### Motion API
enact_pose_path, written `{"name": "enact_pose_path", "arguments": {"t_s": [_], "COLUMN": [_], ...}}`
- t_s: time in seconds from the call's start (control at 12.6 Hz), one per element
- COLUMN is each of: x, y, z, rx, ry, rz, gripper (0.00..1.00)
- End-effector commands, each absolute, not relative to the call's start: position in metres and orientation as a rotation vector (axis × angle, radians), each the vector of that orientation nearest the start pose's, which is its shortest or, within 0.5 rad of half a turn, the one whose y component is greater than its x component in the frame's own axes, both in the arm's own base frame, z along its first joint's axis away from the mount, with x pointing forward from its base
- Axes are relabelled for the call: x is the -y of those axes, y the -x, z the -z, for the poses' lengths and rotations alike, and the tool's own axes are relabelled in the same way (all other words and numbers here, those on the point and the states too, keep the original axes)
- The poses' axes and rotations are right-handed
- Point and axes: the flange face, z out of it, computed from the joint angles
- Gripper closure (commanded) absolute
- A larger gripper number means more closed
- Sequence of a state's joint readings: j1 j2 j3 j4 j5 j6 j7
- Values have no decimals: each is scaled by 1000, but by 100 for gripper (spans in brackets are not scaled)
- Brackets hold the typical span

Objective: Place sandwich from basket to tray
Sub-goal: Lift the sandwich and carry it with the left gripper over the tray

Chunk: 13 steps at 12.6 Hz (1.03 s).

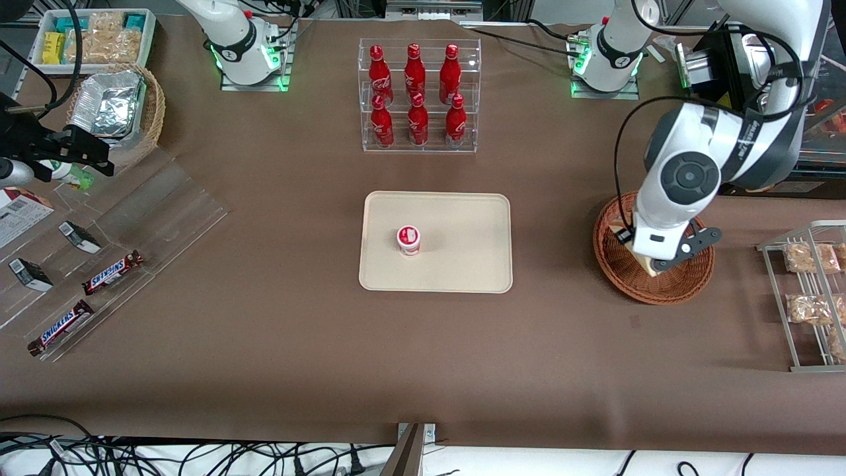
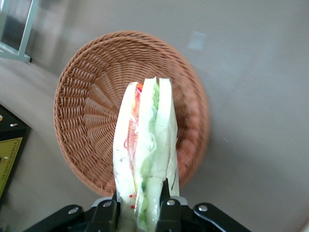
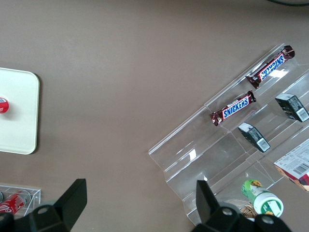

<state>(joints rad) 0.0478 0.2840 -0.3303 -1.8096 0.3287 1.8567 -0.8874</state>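
Note:
My left gripper [image 2: 141,205] is shut on the sandwich [image 2: 145,150], a clear-wrapped wedge of pale bread with green and red filling. It holds the sandwich up above the reddish-brown wicker basket [image 2: 91,111], whose woven floor shows bare beneath it. In the front view the gripper [image 1: 655,263] hangs over the basket [image 1: 651,284] toward the working arm's end of the table, and only a pale corner of the sandwich [image 1: 651,268] peeks out below the hand. The cream tray [image 1: 462,264] lies mid-table, well apart from the basket.
A small red-lidded cup [image 1: 408,239] stands on the tray. A clear rack of red bottles [image 1: 418,96] stands farther from the front camera than the tray. A wire rack of packaged snacks [image 1: 809,297] sits beside the basket at the working arm's end. Snickers bars [image 1: 112,272] lie on a clear stand.

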Motion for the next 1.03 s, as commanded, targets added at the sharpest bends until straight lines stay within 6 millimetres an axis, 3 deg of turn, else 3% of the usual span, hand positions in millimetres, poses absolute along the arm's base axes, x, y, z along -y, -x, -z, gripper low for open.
{"name": "enact_pose_path", "arguments": {"t_s": [0.0,0.16,0.56,0.79,0.95], "x": [187,233,343,377,392], "y": [-587,-575,-535,-520,-518], "z": [-421,-434,-400,-377,-350], "rx": [504,419,132,51,24], "ry": [2868,2945,3004,3000,2986], "rz": [-135,-141,-121,-111,-68], "gripper": [71,68,64,64,64]}}
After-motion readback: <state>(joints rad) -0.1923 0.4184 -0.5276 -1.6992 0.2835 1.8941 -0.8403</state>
